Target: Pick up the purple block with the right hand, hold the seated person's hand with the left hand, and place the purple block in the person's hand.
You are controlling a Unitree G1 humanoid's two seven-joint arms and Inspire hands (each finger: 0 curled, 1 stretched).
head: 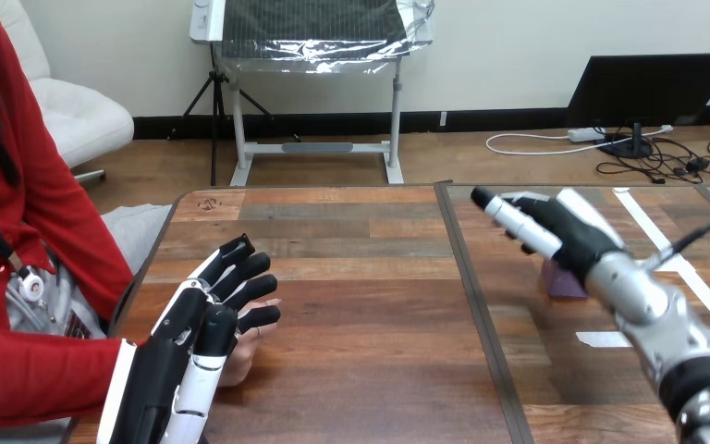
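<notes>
Both open: left hand (196, 335) over the person's hand (246, 356), right hand (566, 233) half-hiding the purple block (564, 283), axis unclear.

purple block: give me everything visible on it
The block is purple, matte and flat-faced, like painted wood or plastic. It rests on the wooden table, right of the seam between the boards. Only a small part shows: the right hand, fingers stretched out, hangs over it and its wrist covers the top and right side, so the full shape is unclear. I cannot tell whether the hand touches it. White tape strips are near it.
</notes>
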